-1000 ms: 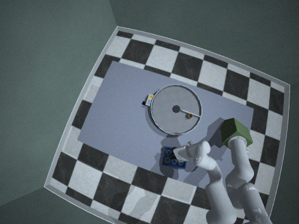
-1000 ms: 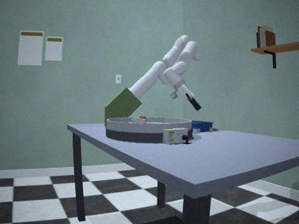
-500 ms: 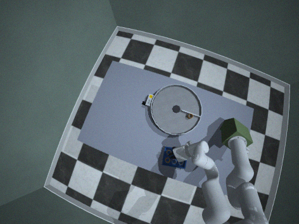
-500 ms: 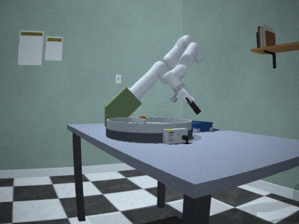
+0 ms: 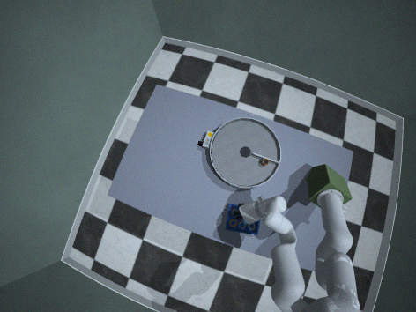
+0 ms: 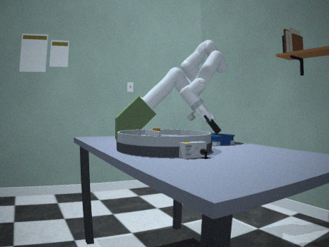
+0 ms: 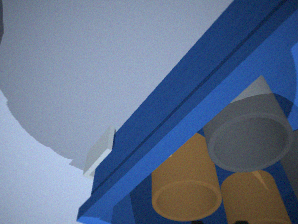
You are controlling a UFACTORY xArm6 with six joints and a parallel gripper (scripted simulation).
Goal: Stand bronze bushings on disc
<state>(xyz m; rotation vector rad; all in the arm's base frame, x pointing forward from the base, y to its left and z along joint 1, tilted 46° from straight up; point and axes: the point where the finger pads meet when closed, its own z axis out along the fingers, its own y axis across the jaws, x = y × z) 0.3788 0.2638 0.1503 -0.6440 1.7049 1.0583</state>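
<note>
The blue crate (image 5: 242, 220) sits on the table in front of the turntable (image 5: 245, 152); it also shows in the side view (image 6: 222, 139). In the wrist view, two bronze bushings (image 7: 186, 185) (image 7: 255, 197) and a steel bushing (image 7: 248, 132) stand in the crate, open ends up. One bronze bushing (image 5: 262, 161) stands on the disc, to the right of the dark hub (image 5: 244, 152). My gripper (image 5: 238, 212) hangs tilted just over the crate's far-left part, seen also from the side (image 6: 216, 129). Its fingertips barely show, a little apart and empty.
A small control box (image 5: 206, 138) is fixed to the turntable's left rim. The arm's green base block (image 5: 328, 182) stands to the right of the turntable. A white radial bar (image 5: 265, 158) lies on the disc from the hub to the rim.
</note>
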